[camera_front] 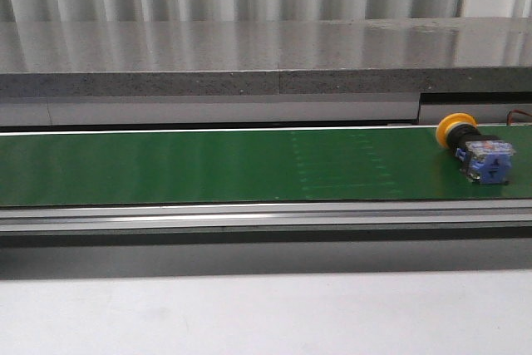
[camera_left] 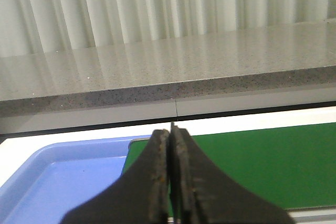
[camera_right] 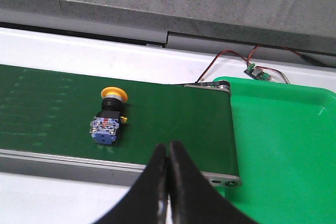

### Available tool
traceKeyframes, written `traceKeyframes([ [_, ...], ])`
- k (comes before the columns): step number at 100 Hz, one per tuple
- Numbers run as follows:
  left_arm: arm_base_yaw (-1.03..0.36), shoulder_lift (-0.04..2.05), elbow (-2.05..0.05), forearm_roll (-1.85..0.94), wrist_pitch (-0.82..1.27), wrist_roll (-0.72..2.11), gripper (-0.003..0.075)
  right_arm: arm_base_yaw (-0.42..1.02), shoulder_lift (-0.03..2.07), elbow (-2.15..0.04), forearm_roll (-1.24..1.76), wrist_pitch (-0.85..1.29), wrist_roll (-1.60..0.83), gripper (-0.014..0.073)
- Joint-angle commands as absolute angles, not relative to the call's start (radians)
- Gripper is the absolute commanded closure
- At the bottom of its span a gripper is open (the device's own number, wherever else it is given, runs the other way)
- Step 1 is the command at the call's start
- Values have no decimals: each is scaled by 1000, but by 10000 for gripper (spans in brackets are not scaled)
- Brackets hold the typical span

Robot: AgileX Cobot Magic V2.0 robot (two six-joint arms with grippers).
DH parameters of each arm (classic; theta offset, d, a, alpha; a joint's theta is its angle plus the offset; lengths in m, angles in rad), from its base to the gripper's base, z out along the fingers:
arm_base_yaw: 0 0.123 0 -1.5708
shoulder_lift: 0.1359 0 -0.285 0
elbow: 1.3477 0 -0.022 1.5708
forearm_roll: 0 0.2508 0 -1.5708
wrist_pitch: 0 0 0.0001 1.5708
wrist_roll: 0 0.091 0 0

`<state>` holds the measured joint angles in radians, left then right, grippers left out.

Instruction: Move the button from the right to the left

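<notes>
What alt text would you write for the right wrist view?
A small push-button switch with a yellow cap and blue block lies on its side on a green conveyor belt, beyond the shut right gripper. A green plastic tray adjoins the belt's end.

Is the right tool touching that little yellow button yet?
Apart. In the right wrist view, bare green belt separates the shut right tool from the button.
</notes>
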<state>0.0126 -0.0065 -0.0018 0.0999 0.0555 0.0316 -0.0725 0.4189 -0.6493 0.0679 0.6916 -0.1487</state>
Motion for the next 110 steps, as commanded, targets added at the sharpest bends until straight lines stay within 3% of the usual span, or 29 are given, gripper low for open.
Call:
traceKeyframes([
  [1,14,-40,24,97,-25,20,740,-71,422,-673,71,628,-158,661],
  [88,14,-40,22,82,-66,19,740,-71,422,-673,71,628,-158,661],
  [110,14,-9,-89,18,-37,19,740,-71,422,-673,71,628,-158,661],
])
